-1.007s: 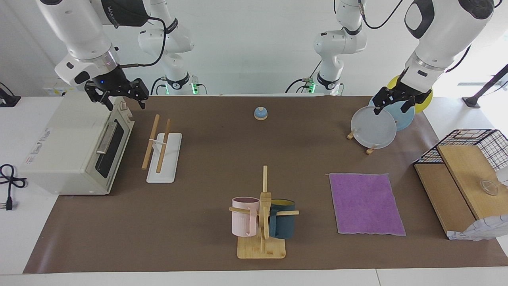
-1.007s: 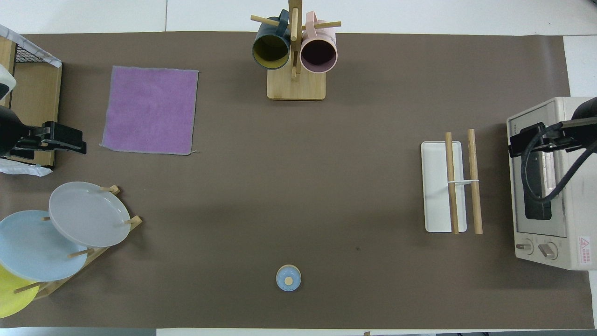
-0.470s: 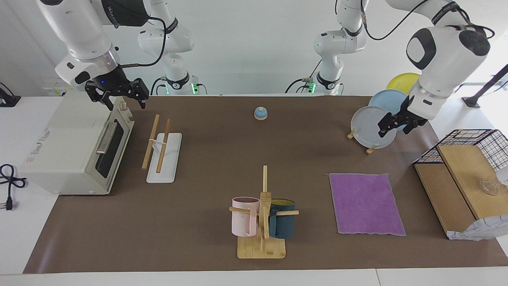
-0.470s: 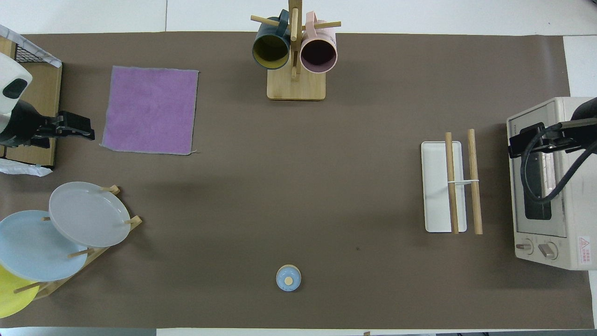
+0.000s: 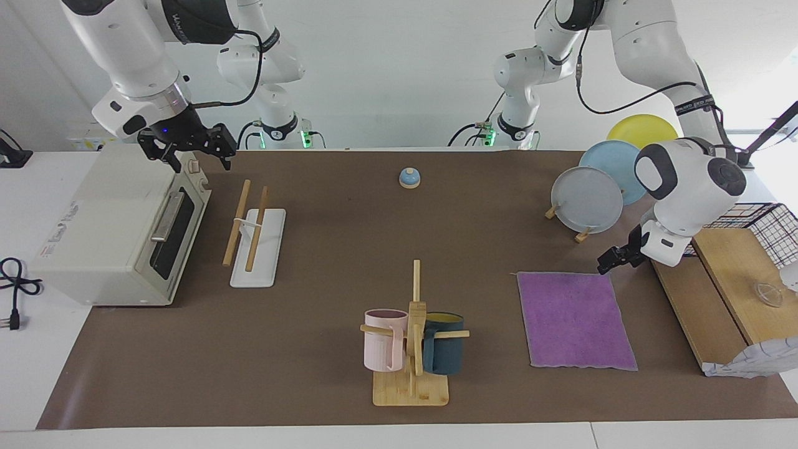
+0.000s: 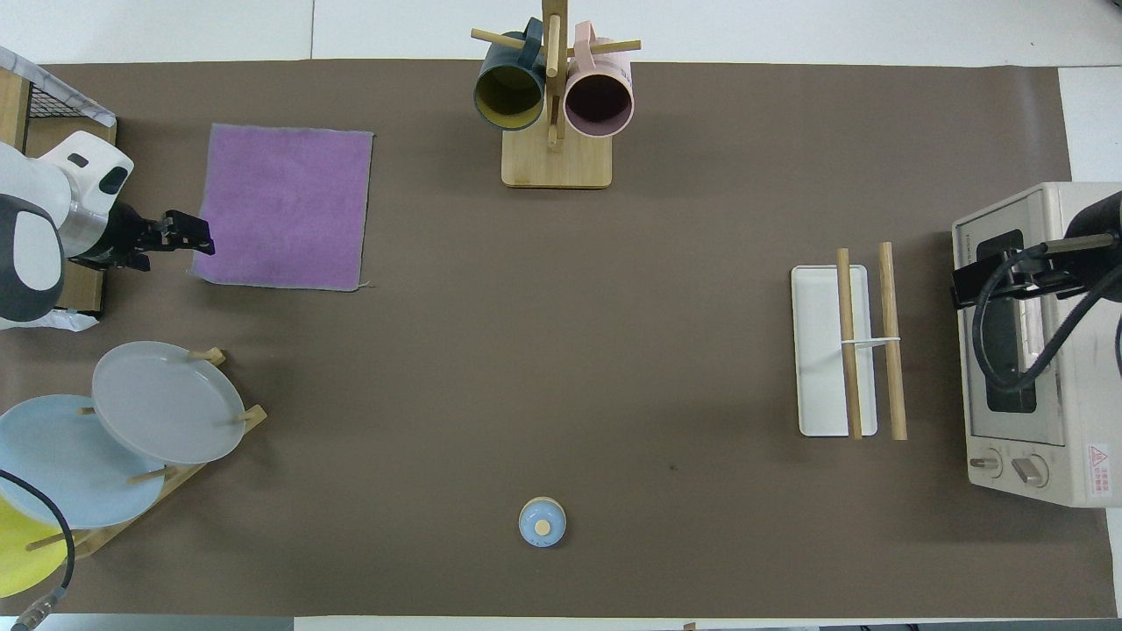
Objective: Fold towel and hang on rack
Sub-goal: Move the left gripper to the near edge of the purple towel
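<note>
The towel (image 5: pixel 575 320) is seen as soft, napped purple cloth, matt. The rack (image 5: pixel 254 230) is made of two pale wooden rods over a smooth white base. The table (image 5: pixel 324 262) is covered by a matt brown sheet that looks like paper. The mug stand (image 5: pixel 413 349) is of light wood, and its two mugs (image 5: pixel 411 340) are matt. The plates (image 5: pixel 587 199) are smooth with a dull sheen. The oven (image 5: pixel 118 231) is cased in cream painted metal. The arms are shelled in glossy white plastic.

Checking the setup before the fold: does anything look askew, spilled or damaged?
Nothing stands out. The towel lies flat and unfolded, the rack stands upright with both rods level, and the plates and mugs sit on their stands.
</note>
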Tool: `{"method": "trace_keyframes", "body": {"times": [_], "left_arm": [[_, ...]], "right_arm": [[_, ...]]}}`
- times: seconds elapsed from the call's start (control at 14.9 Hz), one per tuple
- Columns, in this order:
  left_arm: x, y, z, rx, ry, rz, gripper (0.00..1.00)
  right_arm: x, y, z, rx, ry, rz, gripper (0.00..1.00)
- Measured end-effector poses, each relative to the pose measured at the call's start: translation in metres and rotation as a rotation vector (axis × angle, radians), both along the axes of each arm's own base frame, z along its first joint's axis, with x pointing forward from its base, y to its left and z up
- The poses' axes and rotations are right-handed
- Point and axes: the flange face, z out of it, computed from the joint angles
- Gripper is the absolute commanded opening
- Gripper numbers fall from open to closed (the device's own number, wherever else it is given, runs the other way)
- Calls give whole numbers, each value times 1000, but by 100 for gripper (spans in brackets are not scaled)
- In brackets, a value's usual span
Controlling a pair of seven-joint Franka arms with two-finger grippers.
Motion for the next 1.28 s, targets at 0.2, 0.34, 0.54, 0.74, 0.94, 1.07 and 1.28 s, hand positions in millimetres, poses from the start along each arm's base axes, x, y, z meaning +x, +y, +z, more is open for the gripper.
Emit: {"method": "trace_keyframes", "body": {"times": [0.2, 0.34, 0.54, 0.74, 0.94, 1.07, 1.28], "left_arm": [[4, -2, -18, -34, -13, 23, 94], [4, 3, -20, -35, -14, 27, 89], [2, 10, -23, -35, -13, 32, 77], [-2, 15, -35, -35, -10, 40, 46], [-3, 16, -37, -36, -6, 42, 18], [-3, 16, -37, -37, -6, 41, 17], [-3, 16, -38, -37, -6, 41, 0]], "right_arm": [[-2, 0, 0, 0, 1, 1, 100], [-2, 0, 0, 0, 1, 1, 100], [-3, 0, -3, 0, 8, 1, 100], [-4, 0, -4, 0, 10, 1, 100], [-4, 0, -4, 1, 12, 3, 100], [-4, -1, -6, 2, 15, 14, 100], [-5, -1, -5, 3, 15, 22, 100]]}}
